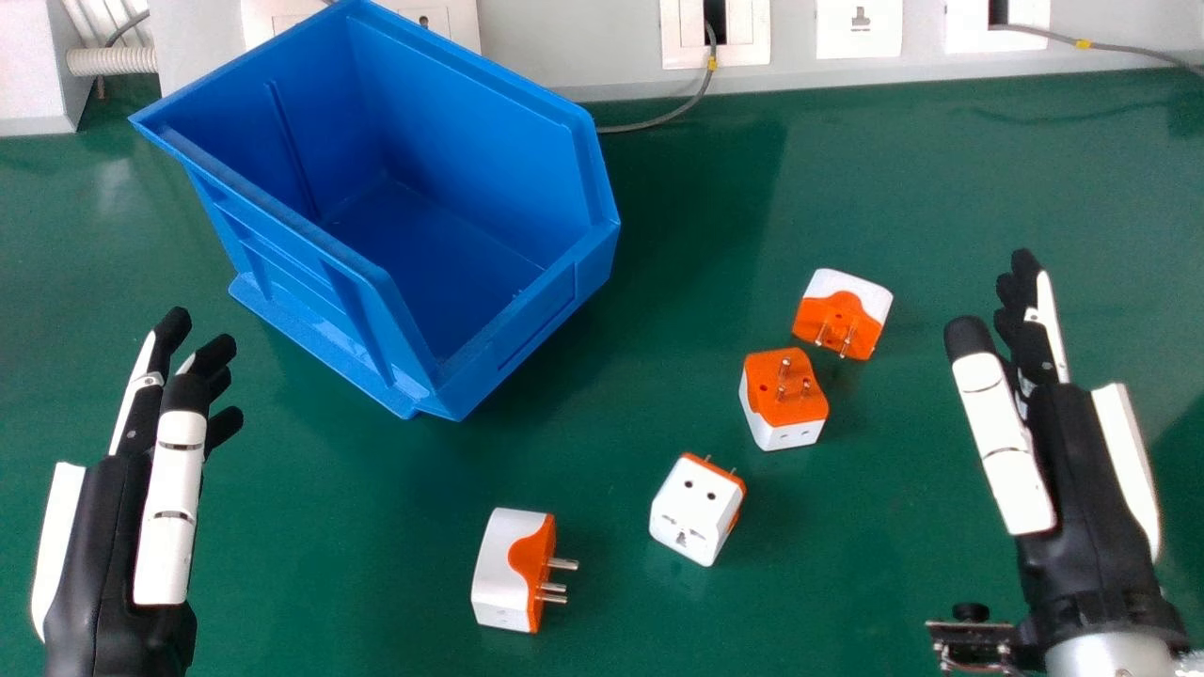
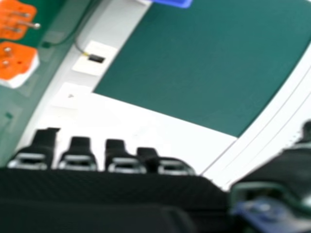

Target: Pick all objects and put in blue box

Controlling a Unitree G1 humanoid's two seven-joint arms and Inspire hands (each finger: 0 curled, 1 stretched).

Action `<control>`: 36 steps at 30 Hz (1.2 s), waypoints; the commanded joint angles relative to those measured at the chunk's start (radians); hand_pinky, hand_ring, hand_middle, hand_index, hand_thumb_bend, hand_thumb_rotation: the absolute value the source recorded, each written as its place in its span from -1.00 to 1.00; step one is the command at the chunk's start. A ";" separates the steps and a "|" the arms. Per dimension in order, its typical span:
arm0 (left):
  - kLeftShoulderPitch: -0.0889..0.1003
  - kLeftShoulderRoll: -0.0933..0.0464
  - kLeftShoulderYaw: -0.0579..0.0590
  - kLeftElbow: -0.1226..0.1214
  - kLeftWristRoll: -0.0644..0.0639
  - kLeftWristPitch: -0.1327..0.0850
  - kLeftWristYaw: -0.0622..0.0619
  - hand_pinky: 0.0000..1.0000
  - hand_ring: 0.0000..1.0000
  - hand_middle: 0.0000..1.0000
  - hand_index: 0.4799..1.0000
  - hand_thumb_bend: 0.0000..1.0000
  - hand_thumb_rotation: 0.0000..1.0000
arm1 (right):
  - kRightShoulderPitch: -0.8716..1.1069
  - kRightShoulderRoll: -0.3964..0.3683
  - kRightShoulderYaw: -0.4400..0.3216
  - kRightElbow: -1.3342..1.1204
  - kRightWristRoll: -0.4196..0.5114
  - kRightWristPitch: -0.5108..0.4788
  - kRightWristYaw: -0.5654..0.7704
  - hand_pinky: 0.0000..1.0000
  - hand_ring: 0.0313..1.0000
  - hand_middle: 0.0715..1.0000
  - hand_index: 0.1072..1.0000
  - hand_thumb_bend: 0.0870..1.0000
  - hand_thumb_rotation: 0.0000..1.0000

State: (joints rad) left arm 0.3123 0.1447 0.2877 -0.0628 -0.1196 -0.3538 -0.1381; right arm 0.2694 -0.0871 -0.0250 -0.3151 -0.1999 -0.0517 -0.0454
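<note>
head view puts us, we judge, at the very start of the picking: four plug adapters lie on the green surface between our hands, outside the blue box. the box sits beyond them towards our left, turned at an angle, its open top facing us.

our left hand and our right hand are both raised at the sides of the work. the fingers of each are held out nearly straight, wide open, with nothing in their hold. right hand view agrees: the fingers carry nothing, and two adapters with orange faces show beyond them.

the farthest adapter has its pins towards us; the orange-topped adapter is just beside it, though we cannot tell whether they touch. the white-faced adapter comes nearer to us, its pins pointing away, and the nearest adapter lies with its pins towards our right, apart from the rest.

the step in hand looks like choosing a first adapter. for the farthest or the orange-topped adapter, we would likely bring the right hand inward and down, fingers either side of the white body and clear of the pins, then close, lift above the box's rim and let go inside. the pair sits tight, so a careless approach might nudge one while we grip the other. the nearest adapter seems a fair job for the left hand, with more room around it.
</note>
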 commanded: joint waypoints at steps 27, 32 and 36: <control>0.004 0.021 0.014 -0.060 -0.005 0.031 -0.005 0.77 0.86 0.83 0.84 -0.01 0.98 | 0.144 0.034 0.104 -0.027 -0.175 -0.097 -0.129 0.60 0.77 0.77 0.73 0.01 0.42; 0.002 0.023 0.015 -0.059 -0.005 0.031 -0.004 0.77 0.86 0.83 0.84 -0.01 0.98 | 0.162 0.037 0.115 -0.014 -0.187 -0.132 -0.154 0.54 0.69 0.67 0.61 0.09 0.29; 0.002 0.024 0.013 -0.065 -0.004 0.035 -0.002 0.77 0.86 0.83 0.84 -0.01 0.98 | 0.181 0.038 0.131 -0.014 -0.198 -0.147 -0.161 0.53 0.66 0.64 0.57 0.12 0.25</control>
State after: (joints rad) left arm 0.3177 0.1577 0.2934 -0.0997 -0.1194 -0.3143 -0.1408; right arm 0.4419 -0.0509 0.0995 -0.3159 -0.3914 -0.1690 -0.1913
